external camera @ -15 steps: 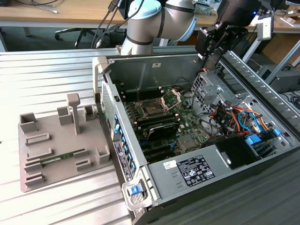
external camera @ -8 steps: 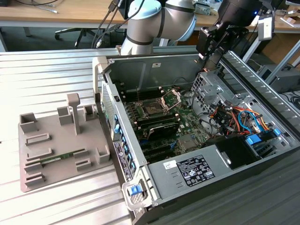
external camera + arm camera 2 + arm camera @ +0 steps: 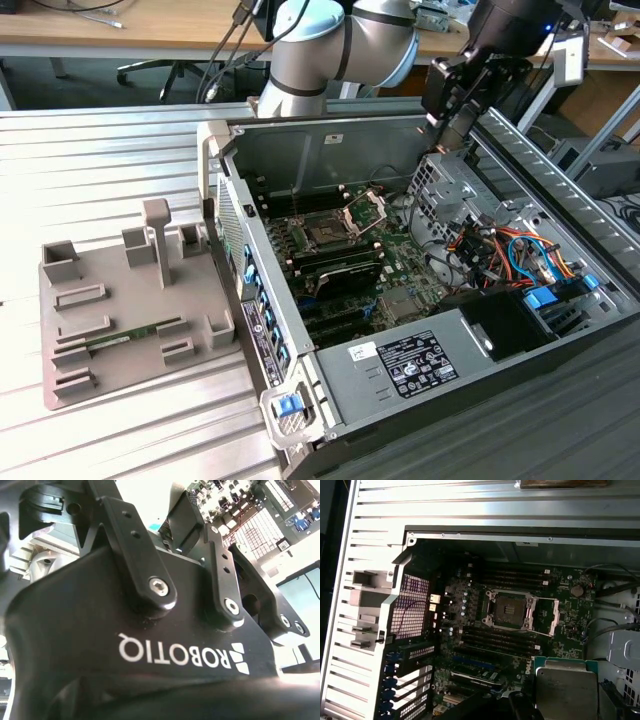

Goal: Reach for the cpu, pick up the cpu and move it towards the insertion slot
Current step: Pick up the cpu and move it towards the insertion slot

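Note:
The cpu [image 3: 565, 687], a silvery square chip with a thin rim, hangs close to the camera in the first wrist view, beside dark fingers [image 3: 516, 706]. My gripper [image 3: 442, 140] is over the back right corner of the open computer case in the exterior view and appears shut on the chip. The insertion slot [image 3: 328, 233] is a dark square socket in the middle of the motherboard, with its silver frame [image 3: 366, 210] swung open. In the first wrist view the insertion slot [image 3: 510, 611] lies well apart from the held chip. The second wrist view shows the gripper's black body and links.
The case's metal walls [image 3: 330, 150] surround the board. A drive cage [image 3: 440, 185] and coloured cables [image 3: 500, 250] sit under the gripper. Long black memory slots [image 3: 500, 641] run beside the socket. A grey fixture [image 3: 130, 300] holding a green memory stick [image 3: 125, 338] stands at the exterior view's left.

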`<state>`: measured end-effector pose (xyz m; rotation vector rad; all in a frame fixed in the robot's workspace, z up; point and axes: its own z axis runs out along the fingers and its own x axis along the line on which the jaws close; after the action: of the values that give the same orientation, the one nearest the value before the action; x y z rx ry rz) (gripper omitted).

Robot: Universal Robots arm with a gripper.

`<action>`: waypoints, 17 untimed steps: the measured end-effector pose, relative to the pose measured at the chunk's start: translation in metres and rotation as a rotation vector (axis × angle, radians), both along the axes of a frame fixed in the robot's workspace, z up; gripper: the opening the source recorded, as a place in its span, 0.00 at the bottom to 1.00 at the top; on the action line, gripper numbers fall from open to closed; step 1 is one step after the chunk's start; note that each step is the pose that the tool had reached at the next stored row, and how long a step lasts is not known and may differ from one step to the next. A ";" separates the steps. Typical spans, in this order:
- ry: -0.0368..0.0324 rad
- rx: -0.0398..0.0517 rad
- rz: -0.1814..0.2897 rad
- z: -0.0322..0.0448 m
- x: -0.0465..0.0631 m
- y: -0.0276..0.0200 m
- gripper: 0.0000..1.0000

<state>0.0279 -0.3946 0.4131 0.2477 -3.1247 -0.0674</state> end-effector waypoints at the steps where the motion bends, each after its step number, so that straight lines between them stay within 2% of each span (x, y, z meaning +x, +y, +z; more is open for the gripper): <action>1: 0.0000 0.0000 0.000 0.0000 0.000 0.0000 0.55; 17: 0.0000 0.0000 0.000 0.0000 0.006 0.0000 0.55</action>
<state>0.0340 -0.3946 0.4131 0.2476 -3.1247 -0.0674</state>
